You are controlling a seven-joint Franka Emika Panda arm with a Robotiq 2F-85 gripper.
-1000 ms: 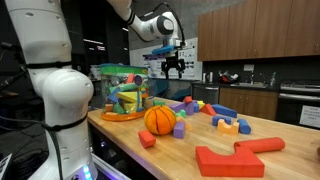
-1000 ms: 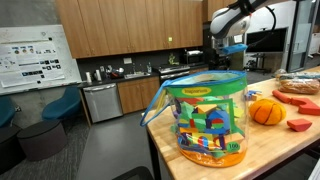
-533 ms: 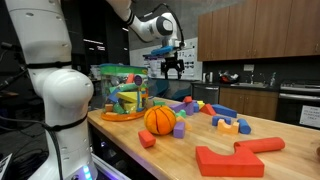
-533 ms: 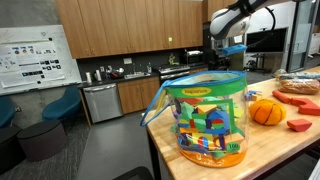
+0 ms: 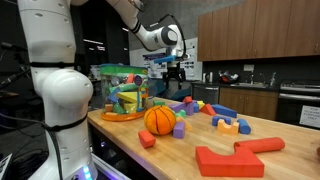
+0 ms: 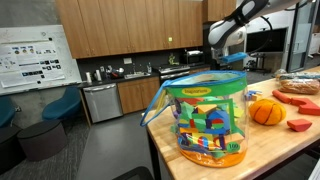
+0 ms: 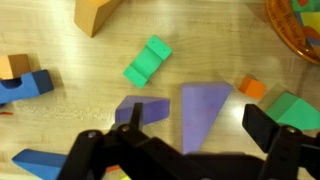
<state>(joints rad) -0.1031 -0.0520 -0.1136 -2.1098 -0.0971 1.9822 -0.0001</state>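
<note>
My gripper (image 7: 180, 135) is open and empty. It hangs above the wooden table over a purple triangle block (image 7: 205, 110), which lies between the two fingers. A purple block (image 7: 140, 112) lies to its left, and a green block (image 7: 148, 62) beyond that. A small orange block (image 7: 252, 88) and another green block (image 7: 293, 108) lie to the right. In both exterior views the gripper (image 5: 176, 72) (image 6: 222, 58) hovers over the far blocks behind the clear toy tub (image 5: 122, 90).
The tub (image 6: 207, 115) is full of coloured blocks and stands near the table's corner. An orange ball (image 5: 160, 120) sits beside it. Large red blocks (image 5: 230, 158) lie near the front. Blue blocks (image 7: 25, 85) and a tan block (image 7: 95, 12) lie about. The tub's orange rim (image 7: 295, 25) is close.
The arm has shifted and the gripper has come down a little toward the blocks. The blocks, ball and tub have not moved.
</note>
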